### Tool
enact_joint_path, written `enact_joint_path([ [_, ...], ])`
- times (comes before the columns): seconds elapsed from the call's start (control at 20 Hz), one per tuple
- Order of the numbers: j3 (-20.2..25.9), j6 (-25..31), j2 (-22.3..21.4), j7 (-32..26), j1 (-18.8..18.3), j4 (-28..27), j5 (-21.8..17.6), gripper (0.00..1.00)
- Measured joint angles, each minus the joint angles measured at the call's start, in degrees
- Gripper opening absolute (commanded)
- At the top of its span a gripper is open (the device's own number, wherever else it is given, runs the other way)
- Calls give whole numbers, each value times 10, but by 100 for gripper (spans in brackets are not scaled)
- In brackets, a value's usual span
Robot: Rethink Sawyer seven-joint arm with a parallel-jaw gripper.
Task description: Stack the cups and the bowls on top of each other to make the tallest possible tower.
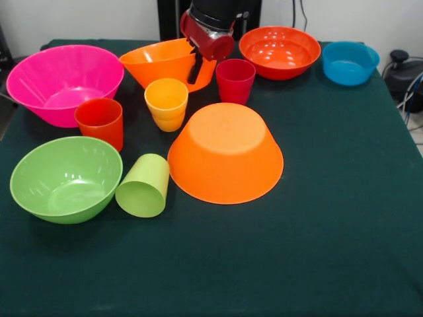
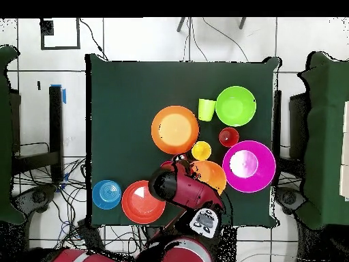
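Observation:
My gripper [image 1: 196, 69] hangs at the right rim of a tilted flared orange bowl [image 1: 165, 61] at the back; the arm [image 2: 178, 187] covers part of that bowl [image 2: 213, 175] from above. A second orange bowl [image 1: 225, 153] [image 2: 175, 129] lies upside down mid-table. The pink bowl [image 1: 63, 82] [image 2: 249, 166] and lime green bowl [image 1: 66, 178] sit at the left. The red-orange bowl [image 1: 279, 51] and blue bowl [image 1: 350, 63] stand at the back right. The magenta-red cup [image 1: 235, 80], yellow-orange cup [image 1: 166, 104] and red-orange cup [image 1: 100, 122] stand upright. The lime cup [image 1: 143, 186] lies on its side. Nothing is stacked; no tower shows.
A dark green cloth [image 1: 330, 231] covers the table. Cables and a black device [image 1: 403, 69] lie off the table's right edge. Chairs or dark furniture [image 2: 320, 136] flank the table in the overhead view.

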Motion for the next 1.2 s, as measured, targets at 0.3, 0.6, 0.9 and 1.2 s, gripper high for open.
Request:
enact_joint_path([
  [0.3, 0, 8, -13, 0, 0, 0, 0, 0],
  [0.6, 0, 14, -17, 0, -2, 0, 0, 0],
  [0.9, 0, 26, -22, 0, -2, 0, 0, 0],
  [1.2, 0, 50, -45, 0, -1, 1, 0, 0],
])
